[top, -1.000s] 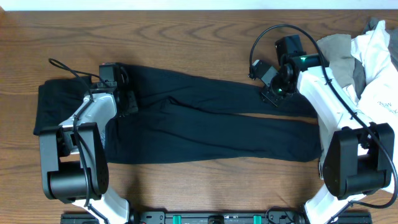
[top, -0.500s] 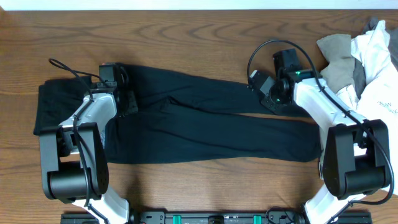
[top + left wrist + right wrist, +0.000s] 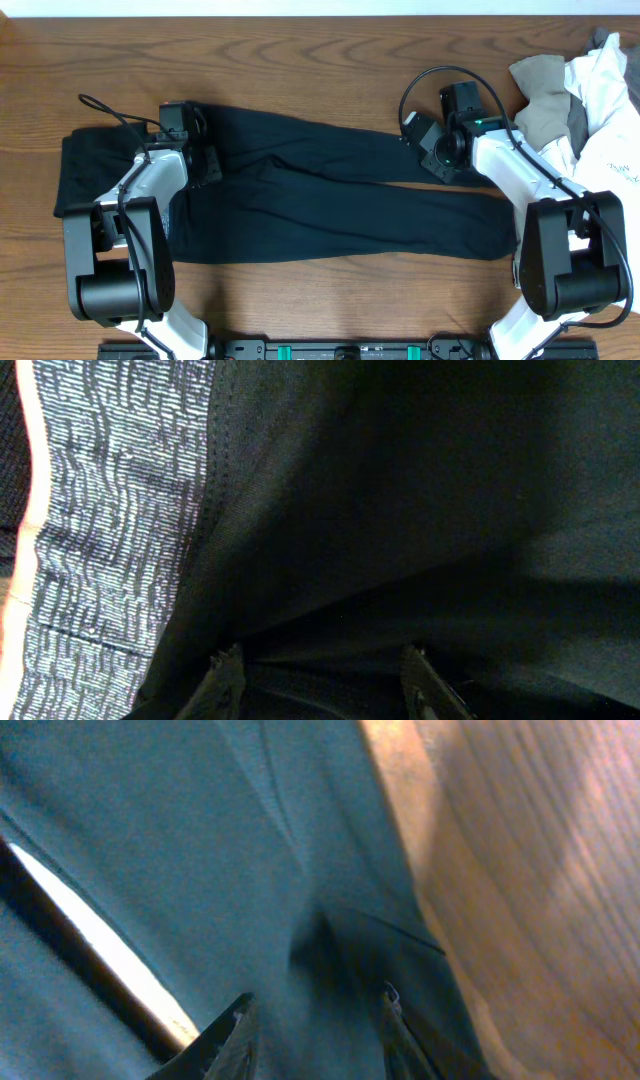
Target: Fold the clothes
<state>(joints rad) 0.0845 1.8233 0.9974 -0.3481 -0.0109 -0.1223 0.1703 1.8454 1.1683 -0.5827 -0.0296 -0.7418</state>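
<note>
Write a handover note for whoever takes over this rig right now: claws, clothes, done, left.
Left claw: open, down on the pants near the waist.
Right claw: open, at the upper leg's edge near its cuff.
Pants lie flat on the table, waist by the left arm; a pile sits at the far right.
Done: pants spread.
Left: every fold, then the pile.

Two robot arms have white moulded shells and black cylindrical joints. The left arm (image 3: 150,190) trails a thin black cable (image 3: 105,108) from its far end. The right arm (image 3: 520,165) has a black cable (image 3: 425,78) arching over its wrist and a small green light (image 3: 484,122). A black base rail (image 3: 330,351) with green marks lines the near edge. The left gripper (image 3: 320,675) and right gripper (image 3: 315,1020) each show two tapered fingertips.
</note>
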